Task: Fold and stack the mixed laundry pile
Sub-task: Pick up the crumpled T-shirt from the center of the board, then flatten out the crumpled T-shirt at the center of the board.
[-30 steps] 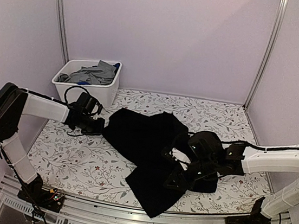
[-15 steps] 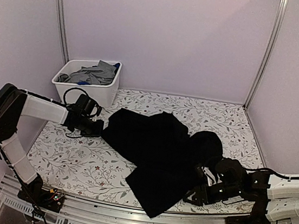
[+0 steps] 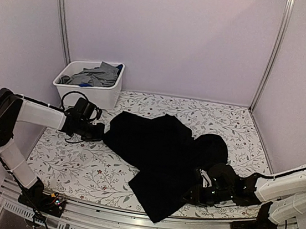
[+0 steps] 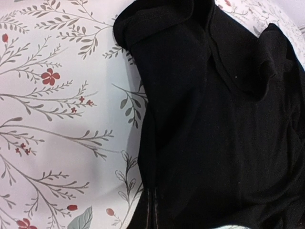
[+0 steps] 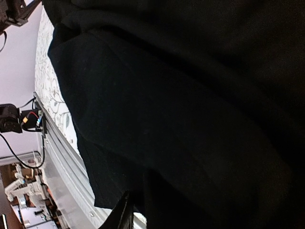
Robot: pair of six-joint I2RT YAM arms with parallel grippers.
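Note:
A black T-shirt lies crumpled across the middle of the flowered table, and it covers much of the left wrist view and the right wrist view. My left gripper is at the shirt's left edge, shut on a fold of the black cloth. My right gripper sits low at the shirt's near right side. One of its fingers shows beside the hem; the other is hidden by cloth. A grey garment and a bit of blue cloth lie in the bin.
The white plastic bin stands at the back left corner. The shirt's lower flap reaches close to the metal rail along the table's near edge. Lilac walls with metal posts close the back and both sides.
My right arm has dropped a little at the shirt's near right side. My left gripper has shifted slightly left with the cloth's edge.

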